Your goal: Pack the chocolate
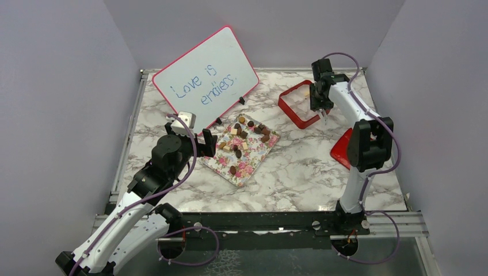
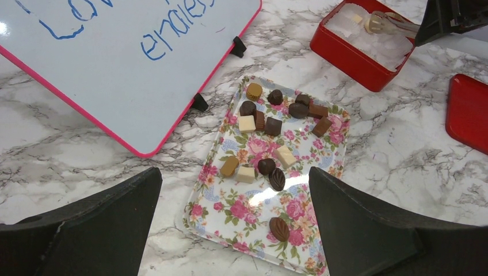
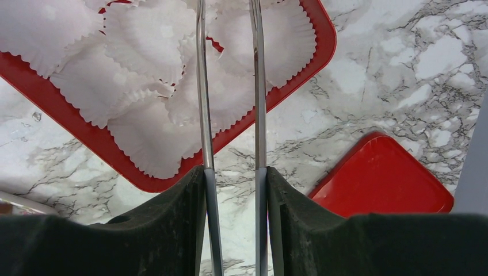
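Several chocolate pieces (image 1: pixel 244 138), dark brown, mid-brown and cream, lie on a floral tray (image 1: pixel 253 162) in the middle of the table. They also show in the left wrist view (image 2: pixel 270 123), scattered over the tray (image 2: pixel 247 210). My left gripper (image 1: pixel 208 144) is open and empty, and hovers by the tray's left corner. My right gripper (image 1: pixel 321 106) is shut on metal tongs (image 3: pixel 201 115). The tongs reach over the red box (image 3: pixel 86 138), which is lined with white paper cups (image 3: pixel 144 69). Something pale tan shows at the tong tips (image 2: pixel 374 23); I cannot tell what it is.
A pink-framed whiteboard (image 1: pixel 204 75) stands propped behind the tray, close to my left gripper. The red box (image 1: pixel 299 106) sits at the back right. Its red lid (image 1: pixel 342 150) lies beside the right arm, also seen in the right wrist view (image 3: pixel 385 178).
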`<state>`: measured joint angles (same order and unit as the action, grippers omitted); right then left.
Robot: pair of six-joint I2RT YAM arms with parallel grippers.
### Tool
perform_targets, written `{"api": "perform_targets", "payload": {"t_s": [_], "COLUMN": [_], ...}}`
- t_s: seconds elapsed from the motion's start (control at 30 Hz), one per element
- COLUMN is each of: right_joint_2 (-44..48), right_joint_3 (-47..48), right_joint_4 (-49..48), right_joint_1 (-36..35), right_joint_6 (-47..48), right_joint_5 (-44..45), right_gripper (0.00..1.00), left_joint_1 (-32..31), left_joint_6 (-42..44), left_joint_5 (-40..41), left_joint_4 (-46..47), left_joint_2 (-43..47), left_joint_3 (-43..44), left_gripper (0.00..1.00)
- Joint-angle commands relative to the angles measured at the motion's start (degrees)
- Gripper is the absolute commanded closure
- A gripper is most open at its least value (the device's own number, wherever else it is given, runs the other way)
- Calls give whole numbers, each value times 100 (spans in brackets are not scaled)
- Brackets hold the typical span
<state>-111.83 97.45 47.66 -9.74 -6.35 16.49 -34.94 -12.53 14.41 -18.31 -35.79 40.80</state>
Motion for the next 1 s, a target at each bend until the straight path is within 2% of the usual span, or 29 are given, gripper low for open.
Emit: {"api": "perform_targets", "payload": {"t_s": [0.0,0.37,0.7,0.97], "right_joint_2": [365,1080,2153,2820], "right_joint_3": [195,-75,-592,-1278], "right_joint_4": [142,568,549,496], "right_joint_1": [33,20,-187,-827], "right_joint_6": [-9,-85,-121,-312], "right_joint_5": [-225,-541,-1244,-1162], "right_gripper": [57,59,60,61], "left_joint_1": [5,5,5,2], "left_joint_6": [47,47,41,46], "left_joint_5": [-26,-11,-18,0], "left_joint_4": [46,38,44,38], "left_joint_2": [6,28,19,36], "left_joint_3": [-38,-41,-42,-45], "left_gripper": [1,1,1,1]}}
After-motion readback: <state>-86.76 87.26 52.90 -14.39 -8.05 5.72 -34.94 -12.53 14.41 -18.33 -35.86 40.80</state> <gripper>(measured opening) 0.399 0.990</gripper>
